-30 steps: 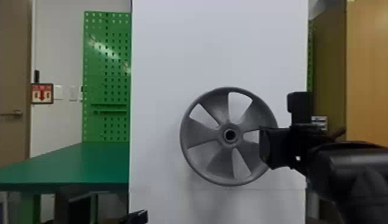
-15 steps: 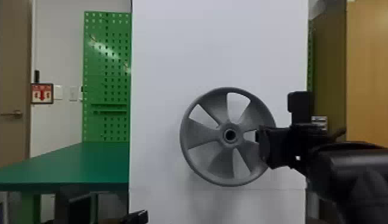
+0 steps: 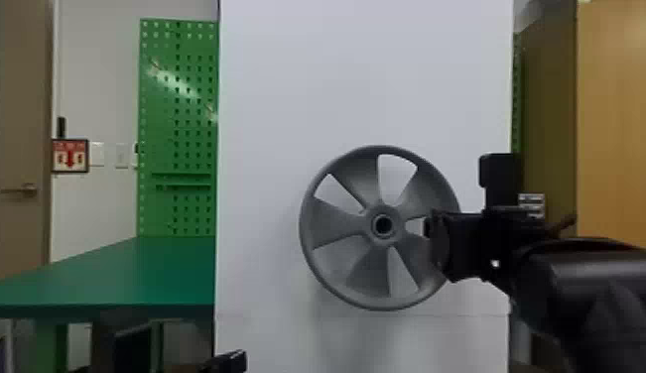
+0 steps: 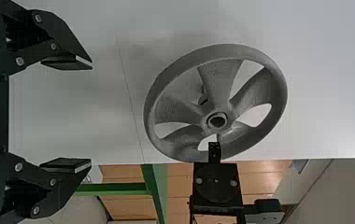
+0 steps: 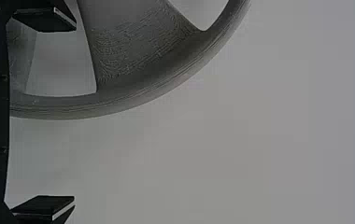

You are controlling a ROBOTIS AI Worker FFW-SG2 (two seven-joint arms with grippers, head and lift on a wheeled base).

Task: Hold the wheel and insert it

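Head view: the wheel [image 3: 336,225] is seen upright, just in front of the white panel [image 3: 306,74], spoked face and hub [image 3: 370,225] turned to the camera. Whether the panel is touched by it cannot be told. The wheel's right side is partly covered by the right gripper [image 3: 438,243], which is placed at the rim, to the right of the hub. The left gripper [image 3: 230,361] is seen low at the bottom edge, well below and left of the wheel.

Right wrist view: the right gripper's fingers are spread, unclenched. The rim [image 5: 133,98] is passed between them: one finger [image 5: 45,18] is placed inside the rim, by the spokes, the other [image 5: 45,205] outside, apart from it. No firm grasp is shown; whether the rim is touched deeper in, near the gripper body, cannot be told.

Left wrist view: the left gripper's fingers are held wide apart, released, and the wheel is seen well apart from them. The right gripper [image 4: 215,150] is also seen there, overlapped with the rim.

Background, head view: a green table [image 3: 138,273] and a green pegboard [image 3: 180,124] are seen to the left.
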